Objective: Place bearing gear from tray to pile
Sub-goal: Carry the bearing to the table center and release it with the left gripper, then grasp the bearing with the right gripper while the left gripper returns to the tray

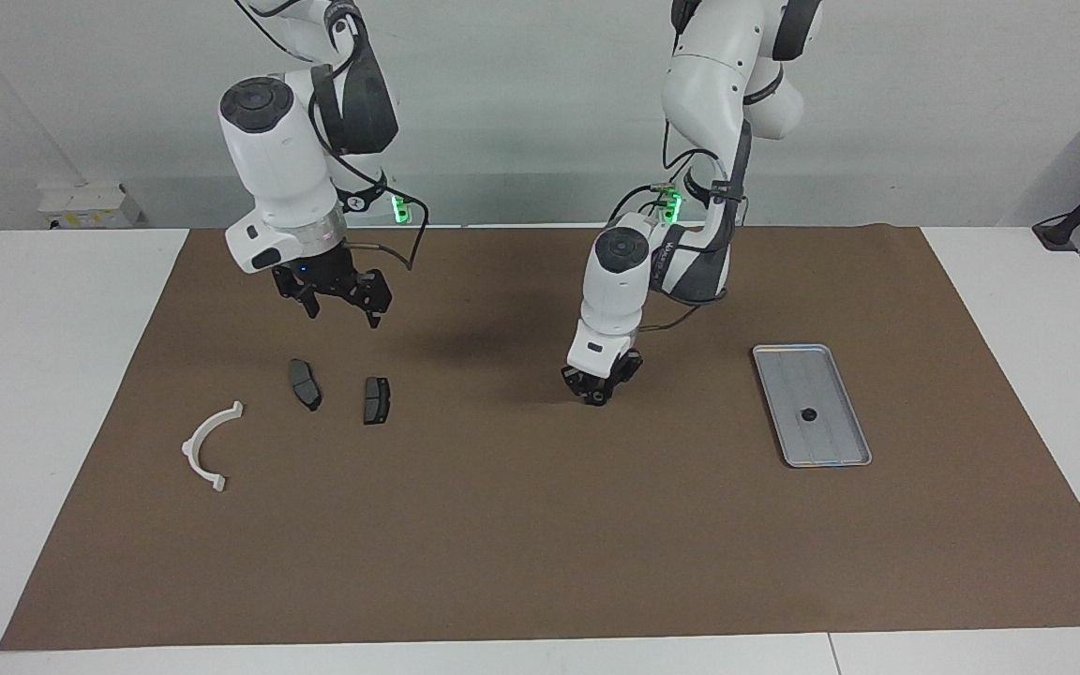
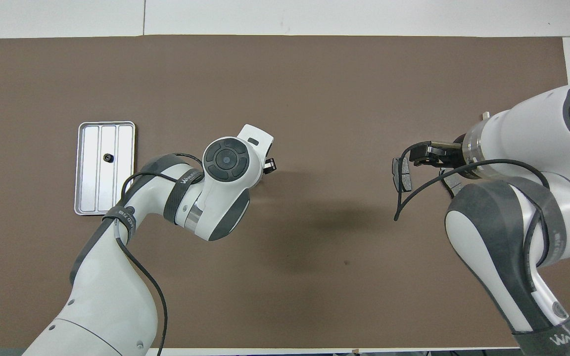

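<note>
- The left gripper [image 1: 599, 397] hangs low over the middle of the brown mat [image 1: 540, 525], pointing down; something small and dark seems to sit at its tips, but I cannot tell whether it is a gear or whether the fingers grip it.
- From overhead that gripper [image 2: 268, 165] is almost wholly hidden under the arm's own wrist (only a dark tip pokes out).
- The tray [image 1: 831, 441] lies toward the left arm's end of the mat, with one small black gear [image 1: 808, 413] on its middle groove.
- The right gripper [image 1: 343, 302], fingers spread and empty, waits in the air over the two dark pads [image 1: 305, 384].
- The white arc [image 1: 207, 445] lies nearest the mat's edge at the right arm's end; overhead, the right arm covers it almost wholly.
</note>
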